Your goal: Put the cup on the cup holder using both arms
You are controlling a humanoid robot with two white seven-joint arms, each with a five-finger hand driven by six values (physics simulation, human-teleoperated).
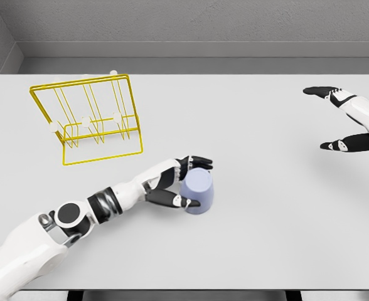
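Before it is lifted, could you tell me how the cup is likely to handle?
The cup looks rigid and smooth-walled, so it may slip if the left hand grips lightly. It seems to stand mouth-down and widens toward the base, so it probably won't tip easily. If knocked over, its round, tapered wall would likely roll in a curve.

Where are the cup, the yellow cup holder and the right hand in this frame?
cup (199,192): head view, on its lavender side wall.
cup holder (134,114): head view, on its right-hand yellow wire upright.
right hand (354,125): head view, on the palm between the spread fingers.
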